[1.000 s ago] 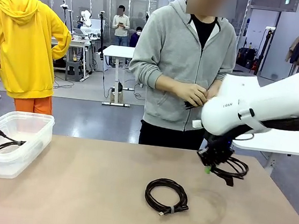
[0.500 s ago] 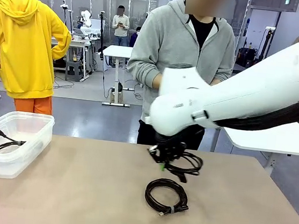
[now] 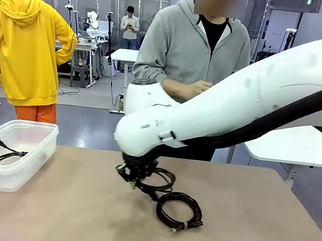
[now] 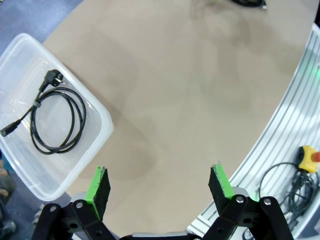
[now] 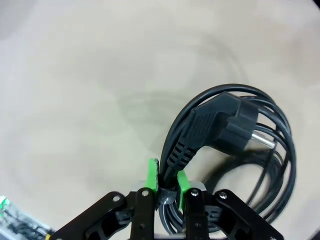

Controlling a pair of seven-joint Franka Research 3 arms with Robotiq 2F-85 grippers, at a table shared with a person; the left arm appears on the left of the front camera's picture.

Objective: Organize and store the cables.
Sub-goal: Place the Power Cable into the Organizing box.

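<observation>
My right gripper clamps a coiled cable above the table, beside a second coil. This looks like the carry step (one stored cable already lies in the bin). Next, I judge, I lower the held cable to the table and release. My left gripper gapes empty.

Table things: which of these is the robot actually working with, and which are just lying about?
Part of the job: held cable, pinched in the shut right gripper; coiled cable on the table; stored cable inside the clear bin; open left gripper.
Just lying about: yellow button box and loose cord beside it; white desk behind.
</observation>
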